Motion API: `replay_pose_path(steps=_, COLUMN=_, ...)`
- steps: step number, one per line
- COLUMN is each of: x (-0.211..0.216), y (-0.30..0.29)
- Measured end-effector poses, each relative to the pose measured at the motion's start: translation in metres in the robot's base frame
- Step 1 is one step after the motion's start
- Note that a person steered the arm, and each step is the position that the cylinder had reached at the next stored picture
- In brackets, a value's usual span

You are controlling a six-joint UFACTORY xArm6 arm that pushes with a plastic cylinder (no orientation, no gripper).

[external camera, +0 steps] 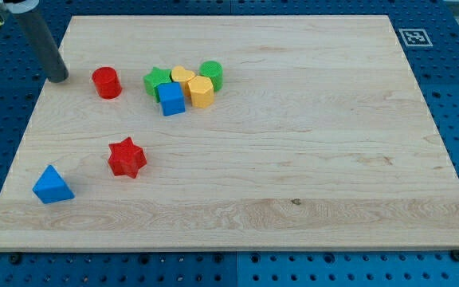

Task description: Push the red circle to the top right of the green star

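Observation:
The red circle [107, 82] is a short cylinder near the board's upper left. The green star [157, 80] lies to its right, at the left end of a tight cluster. My tip [57, 76] is the lower end of the dark rod that comes down from the top left corner. It rests on the board left of the red circle, with a gap of about a block's width between them. The tip, the red circle and the green star stand roughly in one row.
The cluster also holds a blue cube [171, 100], a yellow heart [183, 76], a yellow hexagon [201, 92] and a green cylinder [211, 74]. A red star [127, 157] and a blue triangle [52, 185] lie at lower left. The wooden board [309, 143] sits on a blue pegboard.

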State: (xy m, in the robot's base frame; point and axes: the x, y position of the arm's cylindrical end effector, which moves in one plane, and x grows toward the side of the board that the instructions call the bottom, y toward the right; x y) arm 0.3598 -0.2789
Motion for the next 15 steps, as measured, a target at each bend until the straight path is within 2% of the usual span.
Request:
replay_pose_path(steps=1, x=0.014, y=0.0)
replay_pose_path(steps=7, x=0.036, y=0.04)
replay_pose_path(steps=10, x=0.041, y=0.091)
replay_pose_path(steps=15, x=0.044, y=0.093)
